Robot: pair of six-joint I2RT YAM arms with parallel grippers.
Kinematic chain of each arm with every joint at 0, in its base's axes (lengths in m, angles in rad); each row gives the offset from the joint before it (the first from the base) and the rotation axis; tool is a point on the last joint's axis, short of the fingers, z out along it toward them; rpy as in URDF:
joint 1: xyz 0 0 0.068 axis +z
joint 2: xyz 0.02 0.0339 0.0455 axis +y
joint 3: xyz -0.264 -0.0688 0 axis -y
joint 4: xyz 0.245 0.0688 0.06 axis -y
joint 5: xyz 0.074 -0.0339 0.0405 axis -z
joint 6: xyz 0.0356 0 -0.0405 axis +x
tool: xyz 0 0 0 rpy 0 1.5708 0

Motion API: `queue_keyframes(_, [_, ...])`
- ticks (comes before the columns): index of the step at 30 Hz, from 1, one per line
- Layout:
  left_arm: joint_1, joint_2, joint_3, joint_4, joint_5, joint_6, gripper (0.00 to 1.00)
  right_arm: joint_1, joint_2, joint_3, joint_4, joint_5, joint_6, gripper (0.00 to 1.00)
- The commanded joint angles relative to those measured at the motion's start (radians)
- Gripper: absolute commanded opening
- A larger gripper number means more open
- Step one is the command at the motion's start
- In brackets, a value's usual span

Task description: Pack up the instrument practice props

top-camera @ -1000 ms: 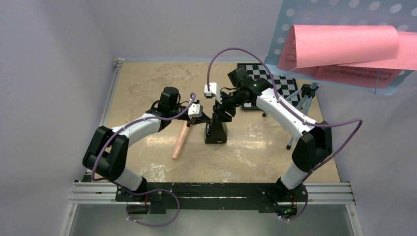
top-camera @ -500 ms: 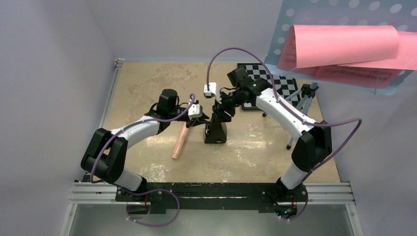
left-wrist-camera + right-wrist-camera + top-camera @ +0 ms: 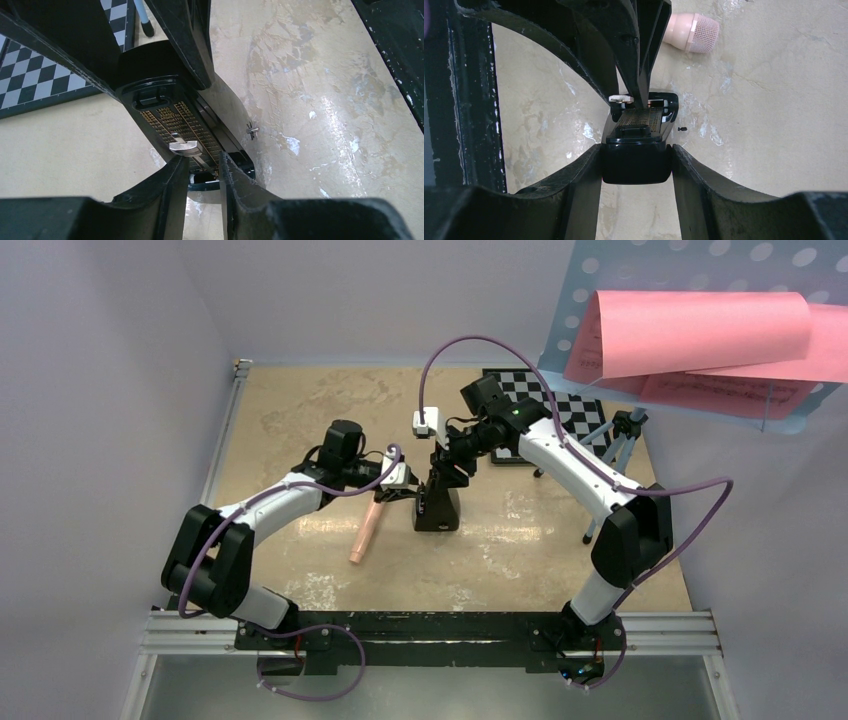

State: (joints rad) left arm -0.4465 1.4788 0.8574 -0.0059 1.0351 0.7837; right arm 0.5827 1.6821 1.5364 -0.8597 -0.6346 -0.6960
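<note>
Black metronome clamped in right gripper; left gripper narrowly parted, seemingly astride pendulum.

Black-and-white checkered chessboard lying flat at the far right of the beige, marble-patterned tabletop. Silver aluminium rail borders the near edge. Pale lilac walls enclose the scene.

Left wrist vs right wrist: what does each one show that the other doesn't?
Left wrist only: the chessboard and a music stand leg. Right wrist only: one end of the pink microphone, and the right gripper closed on the top of the metronome. Both: the black metronome on the beige table.
</note>
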Motion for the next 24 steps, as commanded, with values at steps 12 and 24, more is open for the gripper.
queue_keyframes(12, [-0.006, -0.015, 0.042, 0.094, 0.049, -0.086, 0.19, 0.014, 0.054, -0.020, -0.029, 0.020, 0.015, 0.00])
queue_keyframes(24, [-0.013, -0.003, 0.132, 0.045, -0.005, -0.037, 0.16, 0.014, 0.061, -0.013, -0.022, 0.018, 0.021, 0.00])
